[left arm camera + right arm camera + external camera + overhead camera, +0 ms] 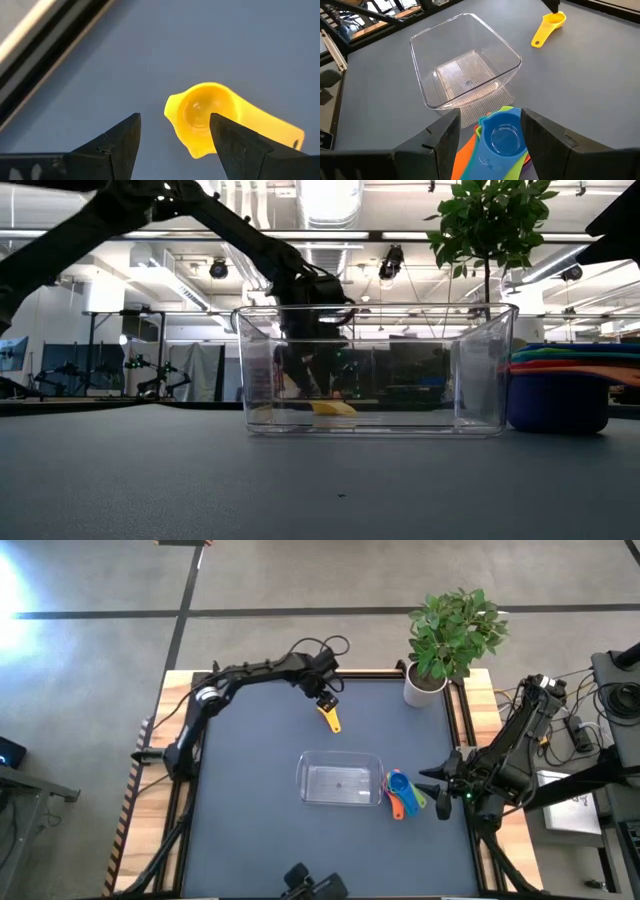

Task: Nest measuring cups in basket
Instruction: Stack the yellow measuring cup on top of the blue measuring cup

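The yellow measuring cup (pixel 330 718) lies on the dark mat at the far middle, its bowl open upward (pixel 202 116) and its handle toward the near side. My left gripper (pixel 175 132) is open just above its bowl. The clear basket (pixel 340 780) stands at mid-table. Right of it is a nested stack of cups (pixel 400 793) with the blue one on top (pixel 502 132) and orange, green and red handles fanned beneath. My right gripper (pixel 490 130) is open and level at the stack's right side, apart from it (pixel 440 788).
A plant in a white pot (pixel 428 685) stands at the table's far right corner. Wooden rails (pixel 480 700) run along both sides of the mat. A dark camera mount (pixel 312 885) sits at the near edge. Bare mat lies left of the basket.
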Controlling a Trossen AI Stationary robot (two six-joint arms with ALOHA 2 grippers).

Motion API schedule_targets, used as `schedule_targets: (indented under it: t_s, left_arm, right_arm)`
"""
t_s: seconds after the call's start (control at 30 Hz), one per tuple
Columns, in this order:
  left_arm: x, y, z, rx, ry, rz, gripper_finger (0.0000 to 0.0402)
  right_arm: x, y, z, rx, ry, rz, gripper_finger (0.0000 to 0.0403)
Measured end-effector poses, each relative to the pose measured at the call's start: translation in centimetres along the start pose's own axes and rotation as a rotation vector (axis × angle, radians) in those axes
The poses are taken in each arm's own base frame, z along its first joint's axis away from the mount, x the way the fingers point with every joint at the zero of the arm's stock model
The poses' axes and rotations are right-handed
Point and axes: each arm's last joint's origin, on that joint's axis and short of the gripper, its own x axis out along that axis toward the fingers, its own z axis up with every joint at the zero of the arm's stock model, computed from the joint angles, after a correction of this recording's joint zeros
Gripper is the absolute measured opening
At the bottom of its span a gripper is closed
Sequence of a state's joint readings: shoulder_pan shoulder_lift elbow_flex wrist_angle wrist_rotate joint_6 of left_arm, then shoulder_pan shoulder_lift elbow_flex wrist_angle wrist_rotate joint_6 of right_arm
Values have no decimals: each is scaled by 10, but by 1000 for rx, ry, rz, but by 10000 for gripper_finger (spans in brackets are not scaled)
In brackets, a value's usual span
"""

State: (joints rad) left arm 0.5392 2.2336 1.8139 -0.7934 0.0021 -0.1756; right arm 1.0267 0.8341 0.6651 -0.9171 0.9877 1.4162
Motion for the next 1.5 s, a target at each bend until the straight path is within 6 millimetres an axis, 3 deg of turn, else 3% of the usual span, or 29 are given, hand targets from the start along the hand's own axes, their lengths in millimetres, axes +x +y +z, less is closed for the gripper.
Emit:
schedule_targets:
  t_s: [0.37,0.5,0.63,0.8,0.87,0.97,1.17,1.33,1.5]
  left_arm:
    - [17,5,-6,-35,77,17,219]
    - [19,5,-5,-46,64,15,200]
    - [23,4,-4,-44,55,13,144]
    - [23,5,-4,-24,49,12,32]
    - [21,5,-3,-24,44,17,11]
    - [8,4,-1,-20,13,68,6]
    - [-46,-10,5,6,-106,44,2]
    - [-98,-44,3,64,-254,-22,2]
    - [-143,-87,-9,151,-421,-69,1]
  right_arm:
    - [2,-3,-4,-35,2,-11,194]
    - [3,-4,-5,-45,3,-15,194]
    - [3,-4,-5,-47,3,-16,194]
    - [3,-4,-5,-47,3,-16,194]
    - [3,-4,-5,-47,3,-16,194]
    - [3,-4,-5,-46,3,-16,194]
    - [3,-4,-5,-27,3,-15,194]
    - [3,-4,-4,-24,-27,-18,194]
    - [3,-3,1,14,-237,-41,194]
